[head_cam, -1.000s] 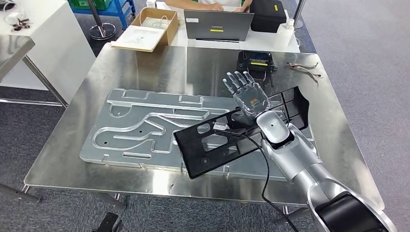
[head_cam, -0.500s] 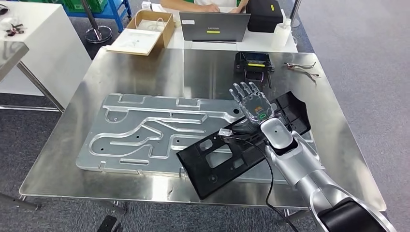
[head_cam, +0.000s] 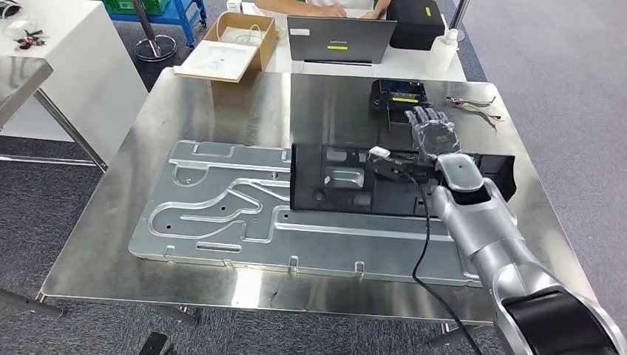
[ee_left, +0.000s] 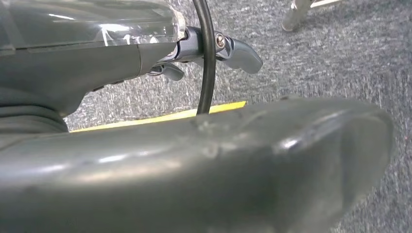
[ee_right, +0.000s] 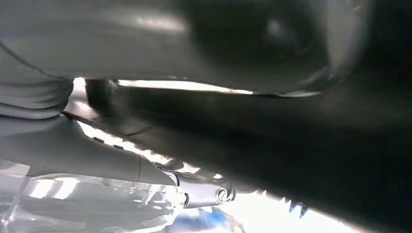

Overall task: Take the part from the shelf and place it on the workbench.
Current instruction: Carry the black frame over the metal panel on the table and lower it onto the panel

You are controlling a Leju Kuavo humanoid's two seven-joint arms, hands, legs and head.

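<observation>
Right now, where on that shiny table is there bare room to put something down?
Bare steel lies along the workbench's far-left area, between the cardboard box and the grooved metal plate. The far-right part is crowded: a small black device, pliers, and the right hand with the black part.

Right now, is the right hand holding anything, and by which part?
The right hand holds the black part by its upper long edge, nearer its right end, above the workbench.
</observation>
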